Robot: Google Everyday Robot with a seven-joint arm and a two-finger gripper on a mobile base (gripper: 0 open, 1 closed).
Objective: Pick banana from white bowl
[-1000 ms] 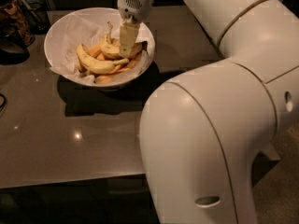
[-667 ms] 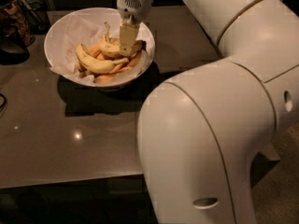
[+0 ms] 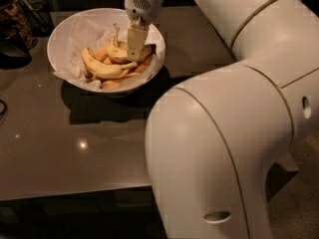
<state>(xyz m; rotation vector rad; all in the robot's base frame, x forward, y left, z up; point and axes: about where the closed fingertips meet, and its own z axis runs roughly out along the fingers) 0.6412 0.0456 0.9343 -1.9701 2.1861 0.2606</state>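
Arm (image 3: 224, 123), bulky, white, glossy plastic, filled right half of view. Dark brown flat surface (image 3: 60, 153) carried wide round white bowl (image 3: 65, 34), paper-lined, at far left. Yellow curved bananas (image 3: 102, 69) lay heaped inside bowl, toward its right side. Cream-coloured end effector (image 3: 135, 51) was down inside bowl, touching topmost banana (image 3: 118, 55) near right rim. Whether it clasped the fruit or was released could not be told.

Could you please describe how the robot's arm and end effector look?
The arm is glossy white rounded shells with thin seam lines and dark recesses. The end effector, over the white bowl, is cream below a white housing with a dotted grille.
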